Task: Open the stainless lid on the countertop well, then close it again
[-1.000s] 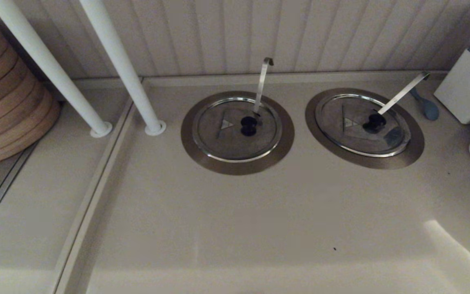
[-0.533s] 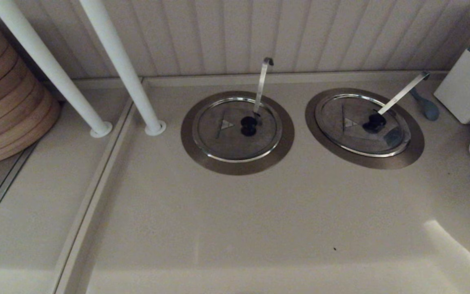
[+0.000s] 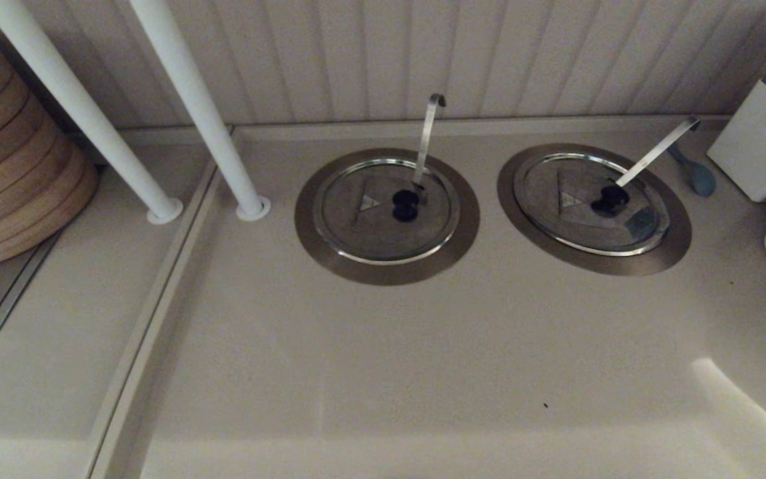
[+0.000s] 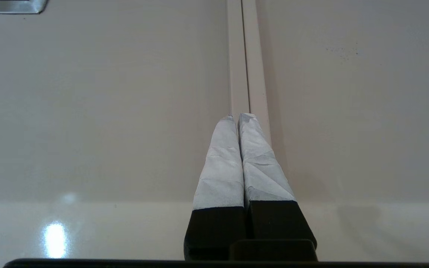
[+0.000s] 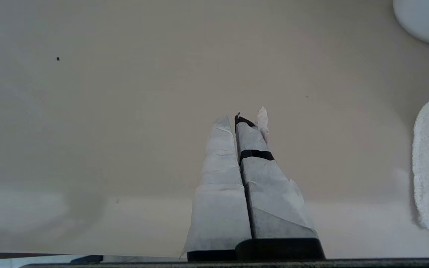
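The round brushed-steel stainless lid with a black double knob, a triangle mark and a shiny raised edge lies flat and shut in the countertop well, a wide dull-steel collar at the upper right of the head view. A thin straight ladle handle slants from the knob toward the upper right corner. Neither arm shows in that view, so the lid lies well ahead of both. The right gripper, its paper-wrapped fingers pressed together and holding nothing, hovers over bare beige counter and is likely the nearer. The left gripper, likewise closed and empty, hovers above a counter seam. A twin lid sits centre frame.
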Robot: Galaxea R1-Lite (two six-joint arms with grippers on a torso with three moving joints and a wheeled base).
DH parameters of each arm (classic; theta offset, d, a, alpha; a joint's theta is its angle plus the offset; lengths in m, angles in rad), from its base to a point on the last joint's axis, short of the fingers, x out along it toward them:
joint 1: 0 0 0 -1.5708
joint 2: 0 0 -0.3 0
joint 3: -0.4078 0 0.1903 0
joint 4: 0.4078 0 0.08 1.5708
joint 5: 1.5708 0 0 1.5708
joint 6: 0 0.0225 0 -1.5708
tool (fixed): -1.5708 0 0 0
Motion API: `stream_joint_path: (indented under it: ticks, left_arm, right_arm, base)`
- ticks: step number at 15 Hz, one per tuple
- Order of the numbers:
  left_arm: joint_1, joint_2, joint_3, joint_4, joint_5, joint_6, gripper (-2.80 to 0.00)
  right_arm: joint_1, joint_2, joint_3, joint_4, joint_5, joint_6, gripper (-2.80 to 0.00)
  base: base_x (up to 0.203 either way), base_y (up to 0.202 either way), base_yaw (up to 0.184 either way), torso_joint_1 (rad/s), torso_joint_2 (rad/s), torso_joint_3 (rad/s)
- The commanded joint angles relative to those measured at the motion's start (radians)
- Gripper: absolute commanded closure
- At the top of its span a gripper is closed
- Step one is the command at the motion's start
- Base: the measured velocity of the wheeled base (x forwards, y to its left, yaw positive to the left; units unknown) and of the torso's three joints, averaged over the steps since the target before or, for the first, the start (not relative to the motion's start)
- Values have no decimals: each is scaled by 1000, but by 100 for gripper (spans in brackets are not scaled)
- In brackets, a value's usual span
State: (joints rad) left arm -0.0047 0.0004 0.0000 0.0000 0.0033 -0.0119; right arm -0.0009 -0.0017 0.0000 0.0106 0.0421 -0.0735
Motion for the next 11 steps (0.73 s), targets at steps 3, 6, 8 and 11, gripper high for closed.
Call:
stream_joint_path:
  ticks: [3, 6, 8, 11]
  left_arm:
    - [0, 1, 0, 0, 0, 0, 0]
    - [0, 1, 0, 0, 0, 0, 0]
    - [0, 1, 0, 0, 0, 0, 0]
    - [0, 1, 0, 0, 0, 0, 0]
  right_arm:
    - [1, 3, 0, 0, -1, 6, 0]
    - [-1, 3, 0, 3, 1, 0, 0]
    - [0, 3, 0, 1, 0, -3, 0]
    - [1, 3, 0, 0, -1, -3, 0]
  base:
    - [0, 0, 0, 0, 0, 0]
    - [0, 0, 0, 0, 0, 0]
    - [0, 0, 0, 0, 0, 0]
    - [0, 0, 0, 0, 0, 0]
